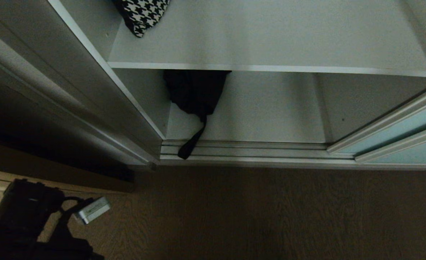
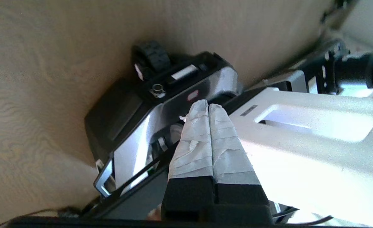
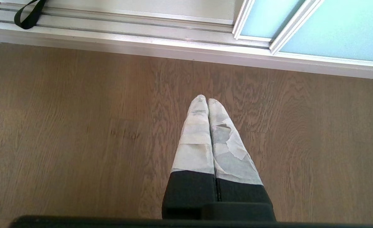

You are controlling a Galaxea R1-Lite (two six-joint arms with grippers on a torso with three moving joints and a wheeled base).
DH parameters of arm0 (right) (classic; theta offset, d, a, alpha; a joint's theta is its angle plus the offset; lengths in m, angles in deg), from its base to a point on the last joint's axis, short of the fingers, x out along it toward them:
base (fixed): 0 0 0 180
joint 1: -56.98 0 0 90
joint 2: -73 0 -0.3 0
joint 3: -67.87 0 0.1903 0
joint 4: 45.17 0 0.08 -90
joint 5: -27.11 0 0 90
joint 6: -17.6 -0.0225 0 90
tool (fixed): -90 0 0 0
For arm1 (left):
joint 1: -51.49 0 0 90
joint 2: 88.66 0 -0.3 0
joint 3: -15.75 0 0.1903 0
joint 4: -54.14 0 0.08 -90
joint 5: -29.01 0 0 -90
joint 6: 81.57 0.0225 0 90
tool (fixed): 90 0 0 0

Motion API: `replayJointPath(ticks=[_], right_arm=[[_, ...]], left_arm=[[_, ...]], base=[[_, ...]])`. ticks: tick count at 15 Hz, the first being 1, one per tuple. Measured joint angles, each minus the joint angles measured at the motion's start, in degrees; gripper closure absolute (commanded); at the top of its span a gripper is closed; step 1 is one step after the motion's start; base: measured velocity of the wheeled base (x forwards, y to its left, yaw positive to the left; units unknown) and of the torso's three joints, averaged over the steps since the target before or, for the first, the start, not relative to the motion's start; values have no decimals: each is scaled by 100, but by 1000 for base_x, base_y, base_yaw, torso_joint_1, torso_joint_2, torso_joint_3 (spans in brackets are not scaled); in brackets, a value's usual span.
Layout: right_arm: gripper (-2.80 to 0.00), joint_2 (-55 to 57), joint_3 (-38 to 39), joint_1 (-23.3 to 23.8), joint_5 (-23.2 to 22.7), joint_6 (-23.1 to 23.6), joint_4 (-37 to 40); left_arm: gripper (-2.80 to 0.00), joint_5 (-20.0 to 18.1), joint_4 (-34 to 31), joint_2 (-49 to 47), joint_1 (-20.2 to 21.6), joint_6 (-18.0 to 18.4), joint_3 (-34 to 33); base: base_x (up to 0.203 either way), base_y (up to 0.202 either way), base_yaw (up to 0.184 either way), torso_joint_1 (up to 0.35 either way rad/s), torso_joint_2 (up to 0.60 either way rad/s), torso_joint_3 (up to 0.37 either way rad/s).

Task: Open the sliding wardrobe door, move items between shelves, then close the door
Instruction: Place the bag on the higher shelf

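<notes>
One black garment (image 1: 195, 92) lies on the lower shelf (image 1: 263, 115), tucked toward its left end and partly hidden beneath the board above. Its strap (image 1: 193, 142) hangs forward out of the opening and lies across the silver floor track (image 1: 249, 150), the looped end resting on the rails; the right wrist view shows the same loop (image 3: 28, 15) on the track.

One upper shelf (image 1: 270, 43), pale grey-white with a lighter front edge, carries a black-and-white houndstooth item (image 1: 144, 14) at its far left corner; the rest of that item is cut off by the frame.

Sliding wardrobe door (image 1: 397, 133): frosted blue-green glass in a slim silver frame, pushed to the right so that the compartment stands open. A second glass panel sits just in front of it on the neighbouring rail.

Left of the opening: a grey-white side panel (image 1: 90, 94) running down to the track.

Floor (image 1: 270, 216): brown wood-grain boards, meeting the track directly.

Left gripper (image 2: 208, 106): taped fingers pressed together, holding nothing, poised above the robot's own base (image 2: 161, 104) and white body. Its arm (image 1: 28, 216) shows dark in the head view's lower left corner.

Right gripper (image 3: 208, 100): taped fingers clenched together, empty, pointing down at the bare floor, near the track but apart from it.
</notes>
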Motion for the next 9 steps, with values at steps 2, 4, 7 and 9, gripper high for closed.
replayJointPath(ticks=[2,4,7,9], right_arm=[[0,0,0,0,0,0,0],[0,0,0,0,0,0,0],[0,0,0,0,2,5,0],[0,0,0,0,0,1,0]], left_arm=[[0,-1,-27,-592,-258,-86,474],[0,4,53,-1132,-405,-384,931],[0,227,714,-2039,-532,-1540,1746],[0,578,1070,-2580,-615,-2279,2403]], base=[[0,0,0,0,0,0],[0,0,0,0,0,0],[0,0,0,0,0,0],[0,0,0,0,0,0]])
